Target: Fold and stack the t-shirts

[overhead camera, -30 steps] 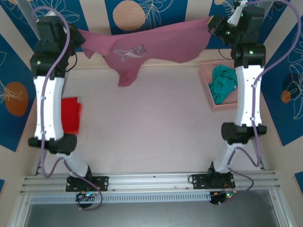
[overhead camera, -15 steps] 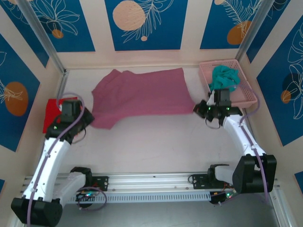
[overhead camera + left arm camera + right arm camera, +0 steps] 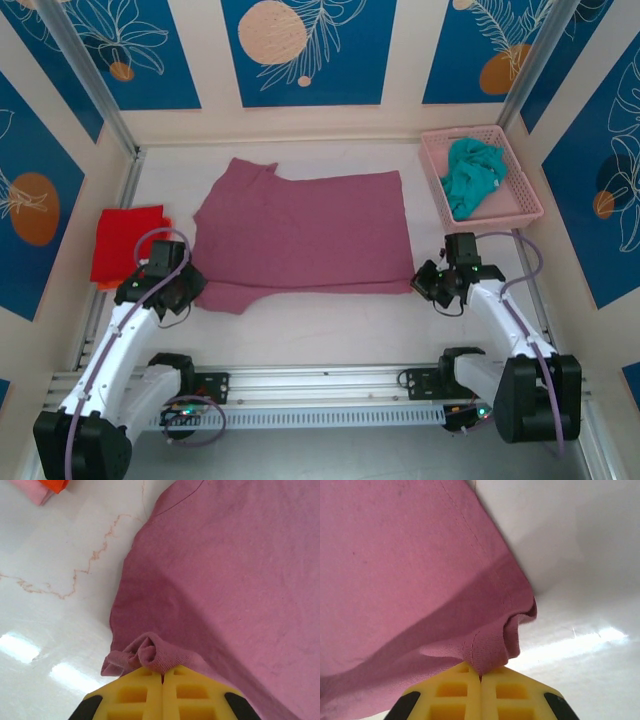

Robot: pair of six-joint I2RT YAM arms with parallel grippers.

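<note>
The mauve-pink t-shirt [image 3: 300,232] lies spread flat on the white table, its plain side up. My left gripper [image 3: 190,290] is shut on the shirt's near left corner, where the cloth [image 3: 152,652] bunches between the yellow fingers [image 3: 135,695]. My right gripper [image 3: 428,282] is shut on the near right corner, pinching the hem [image 3: 487,652]. A folded red t-shirt [image 3: 125,240] rests at the left side of the table. The teal t-shirt [image 3: 472,175] sits crumpled in the pink basket [image 3: 525,205].
The pink lattice basket stands at the back right by the wall. Blue patterned walls and metal posts [image 3: 85,75] enclose the table. Bare white tabletop [image 3: 320,330] runs between the shirt's near edge and the arm bases.
The mauve shirt, held up in the air a second ago, has come down onto the table. Both grippers have drawn it toward the near edge, spreading it flat.
</note>
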